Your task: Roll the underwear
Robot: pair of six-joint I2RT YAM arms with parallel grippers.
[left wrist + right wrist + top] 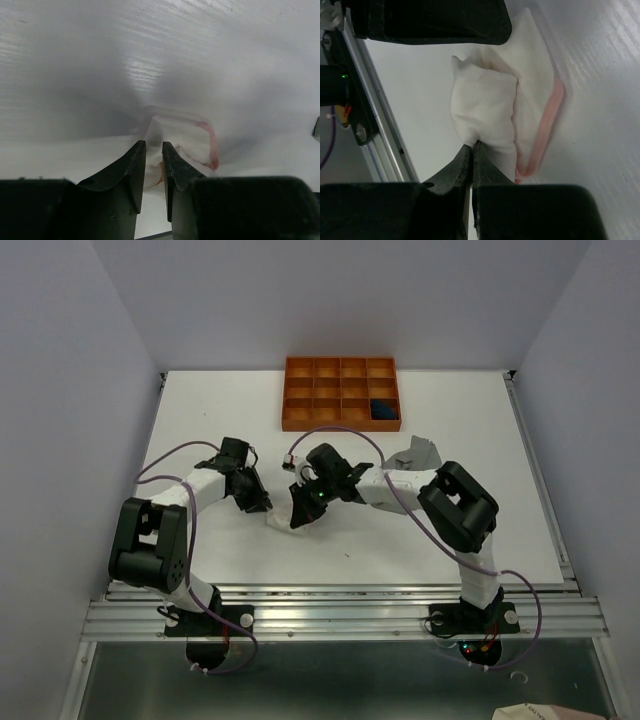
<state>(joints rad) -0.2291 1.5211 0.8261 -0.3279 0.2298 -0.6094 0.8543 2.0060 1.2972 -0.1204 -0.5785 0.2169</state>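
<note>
The pale pink-white underwear (pixel 485 110), bunched at mid-table and gripped from both sides
It lies folded over on itself near the middle of the table (pixel 450 530), pink trim on the outside; the right gripper (pixel 472 145), jaws pressed together, nips its edge from the right, and the left gripper (pixel 153 155), jaws narrow, has a fold between them from the left. The grey underwear (pixel 418 452) lies well apart, far right; the navy underwear (pixel 381 410) sits in the nearest right-hand compartment of the orange tray (pixel 340 426)

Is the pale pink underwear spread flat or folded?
Folded: the underwear sits as a thick doubled bundle, pink trim along one side, right gripper pinching its end.
</note>
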